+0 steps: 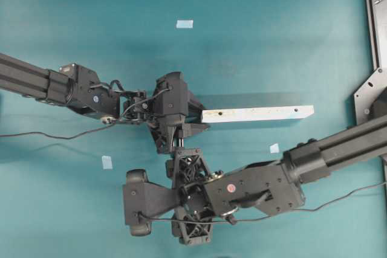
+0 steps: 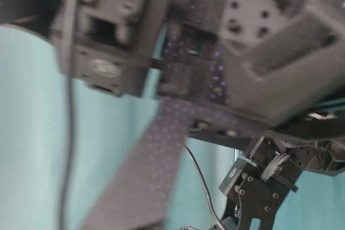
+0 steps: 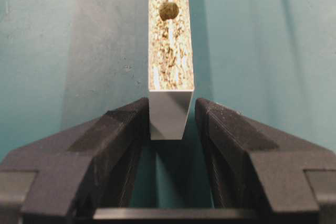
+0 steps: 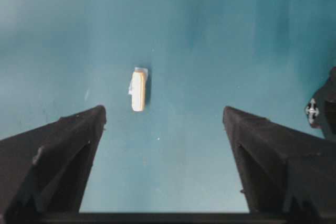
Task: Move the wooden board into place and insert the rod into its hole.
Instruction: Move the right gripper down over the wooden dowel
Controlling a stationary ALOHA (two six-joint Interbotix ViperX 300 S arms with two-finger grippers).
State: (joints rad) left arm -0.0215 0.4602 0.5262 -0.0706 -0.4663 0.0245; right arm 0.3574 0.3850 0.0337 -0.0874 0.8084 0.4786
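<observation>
The wooden board (image 1: pixel 260 113) is a long pale strip running to the right at mid-table. My left gripper (image 1: pixel 196 116) is shut on its left end. In the left wrist view the board (image 3: pixel 170 51) stands on edge between the fingers of the left gripper (image 3: pixel 170 116), with a dark hole (image 3: pixel 168 10) in its speckled top edge. The rod (image 4: pixel 138 91), a short beige peg, lies on the teal mat. My right gripper (image 4: pixel 164 116) hangs open above the mat, with the rod just beyond its fingertips. In the overhead view the right gripper (image 1: pixel 188 199) hides the rod.
Small pale-blue tape squares lie at the top (image 1: pixel 184 24), at the left (image 1: pixel 107 162) and under the board (image 1: pixel 274 148). A dark metal frame (image 1: pixel 378 40) borders the right edge. Blurred arm parts (image 2: pixel 178 79) fill the table-level view.
</observation>
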